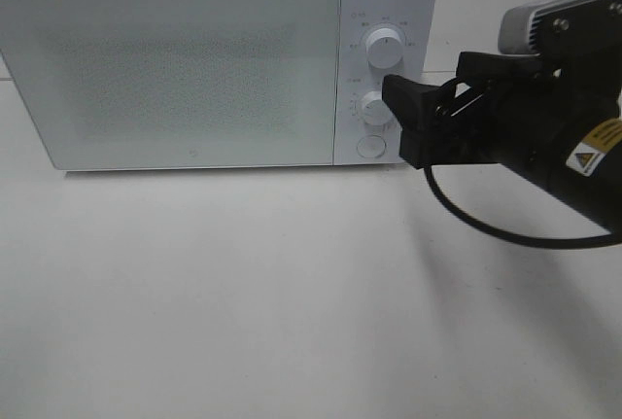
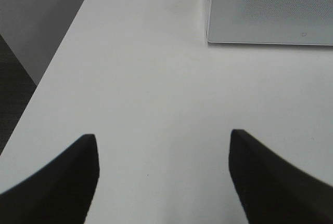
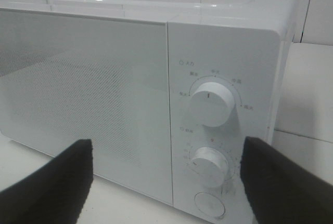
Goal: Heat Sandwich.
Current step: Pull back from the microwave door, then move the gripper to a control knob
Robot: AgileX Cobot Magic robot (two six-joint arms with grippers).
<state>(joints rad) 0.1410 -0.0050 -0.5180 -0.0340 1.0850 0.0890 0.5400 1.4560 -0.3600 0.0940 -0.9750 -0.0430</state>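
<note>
Heat Sandwich, at the controls. Across the upper left of the high view, a boxy white microwave oven [image 1: 194, 69] with frosted door shut, set on a plain white counter [image 1: 292, 293]. At right centre, black right fingers [image 1: 408, 98] spread wide, holding nothing, tips level with the lower round white dial [image 1: 372, 106], likely the timer; touching it or not, impossible to say. Looks like the timer-setting step, judging by that aim. Calls next for easing forward to straddle the dial, closing squarely on its rim, then turning. Risks, if closed off-centre: slipping off the smooth knob, or nudging the round white door button [image 1: 370, 147] directly below. Just above, the upper round white dial [image 1: 386, 50], near but clear of the fingers. No sight of the sandwich in any view; possibly behind the shut door, but cannot tell through the frosting. Black left fingers [image 2: 57, 182] parted wide and empty over bare counter, apart from the oven. Under the right arm, lower right of the frame, a looping black cable [image 1: 486, 225] hanging just above the counter.
</note>
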